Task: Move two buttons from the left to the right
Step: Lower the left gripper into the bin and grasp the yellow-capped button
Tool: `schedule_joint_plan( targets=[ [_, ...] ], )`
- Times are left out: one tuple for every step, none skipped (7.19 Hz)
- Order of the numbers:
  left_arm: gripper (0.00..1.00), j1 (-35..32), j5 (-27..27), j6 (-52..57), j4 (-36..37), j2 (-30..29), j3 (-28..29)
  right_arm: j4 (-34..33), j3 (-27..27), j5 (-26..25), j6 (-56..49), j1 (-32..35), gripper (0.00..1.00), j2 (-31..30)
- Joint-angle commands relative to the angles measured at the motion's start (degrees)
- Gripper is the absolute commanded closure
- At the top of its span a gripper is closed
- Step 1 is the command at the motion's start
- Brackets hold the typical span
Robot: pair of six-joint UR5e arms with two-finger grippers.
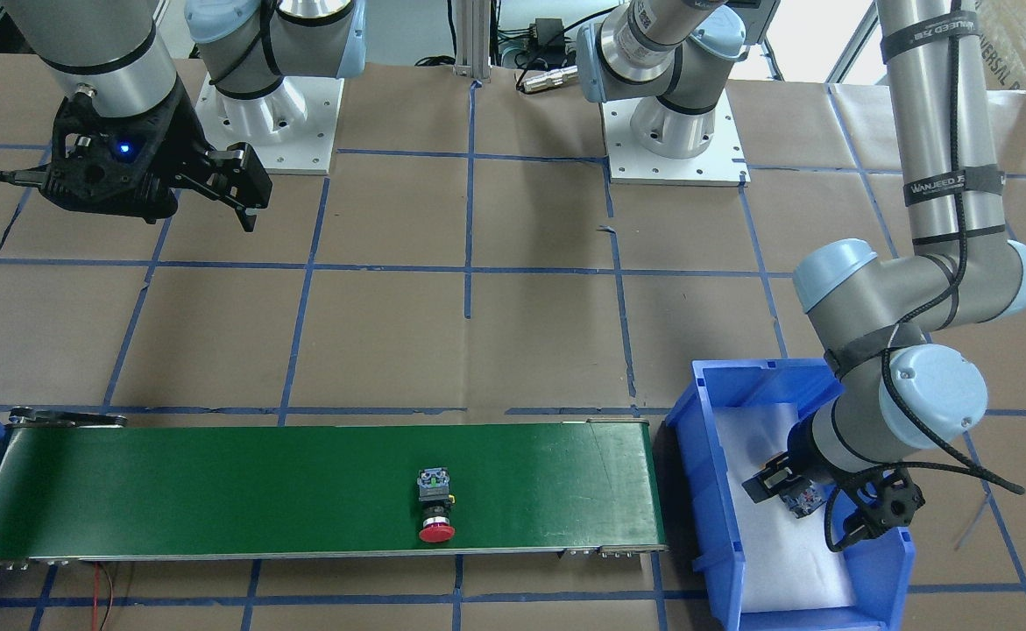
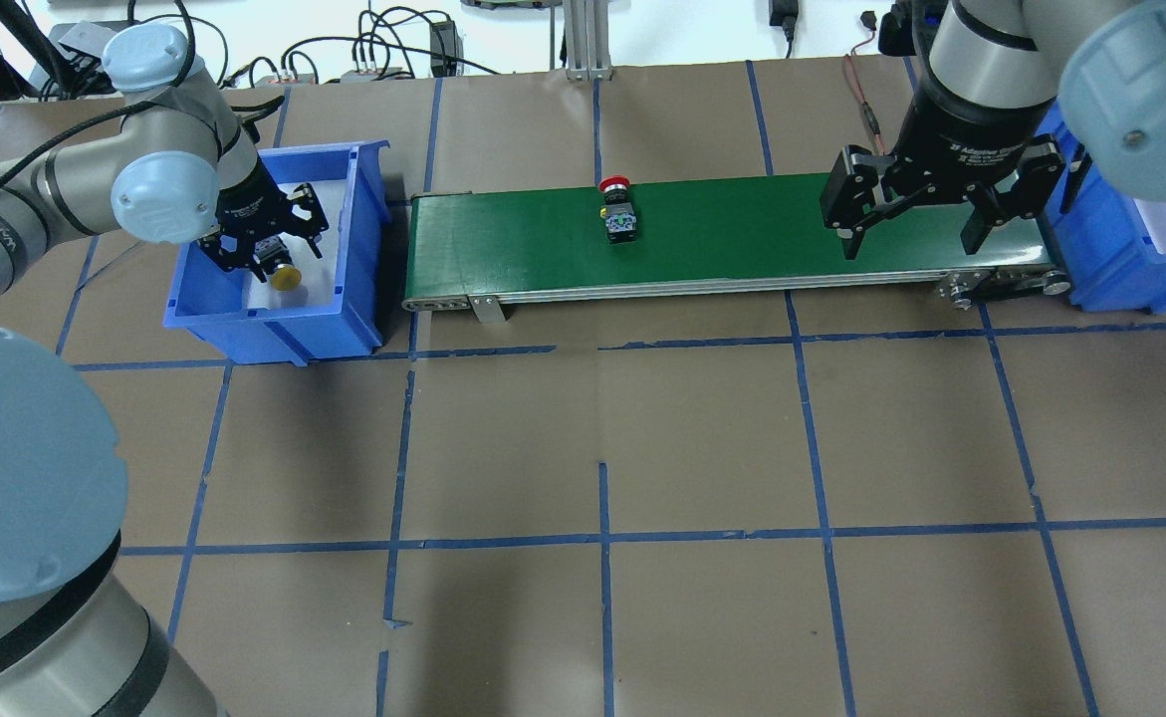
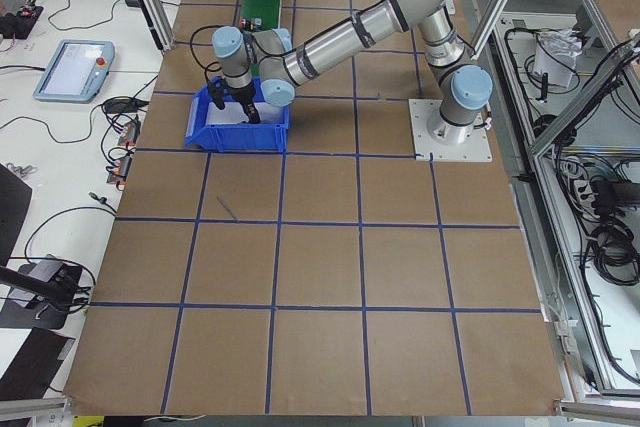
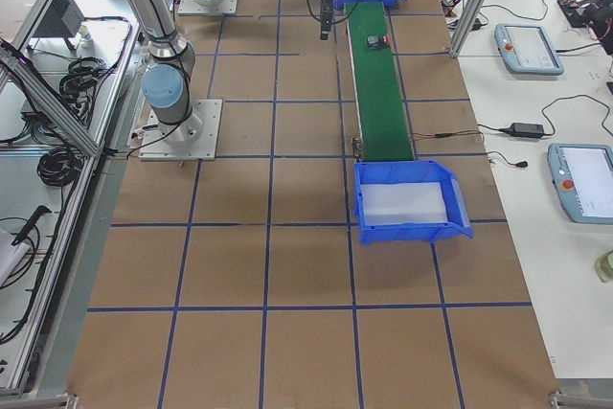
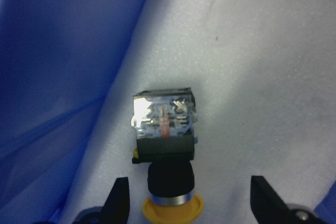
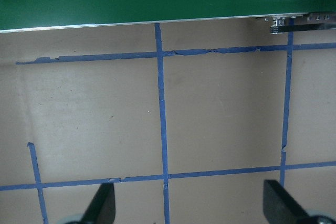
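White padding (image 5: 262, 51) holds the yellow button (image 5: 165, 135) at lower centre; centre your wide-open left gripper (image 5: 189, 184) on its black barrel.

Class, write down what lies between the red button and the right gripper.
No object: only bare green belt and taped brown table paper separate the red button from the open right gripper, clearest in the front-facing view.

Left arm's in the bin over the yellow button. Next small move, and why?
Probably close the left gripper on the yellow button, easing down first if needed. The wrist view shows its open fingers either side of the button's barrel, not touching, in the blue bin. The red button already lies on the belt.
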Motion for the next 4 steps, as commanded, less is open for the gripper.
schedule_joint_plan(
  targets=[
    [0.61,-0.2,-0.1,0.0,0.0,0.0,-0.1,-0.1,0.0,0.0,0.3,0.0,0.00,0.0],
    [0.72,-0.2,-0.1,0.0,-0.1,0.1,-0.5,-0.2,0.0,0.0,0.1,-0.1,0.00,0.1],
    [0.77,-0.2,-0.2,0.0,0.0,0.3,-1.2,-0.1,0.0,0.0,0.0,-0.1,0.00,0.1],
    [0.78,-0.2,0.0,-0.1,0.0,0.8,-1.1,-0.2,0.0,0.0,-0.2,-0.1,0.00,0.5]
  ],
)
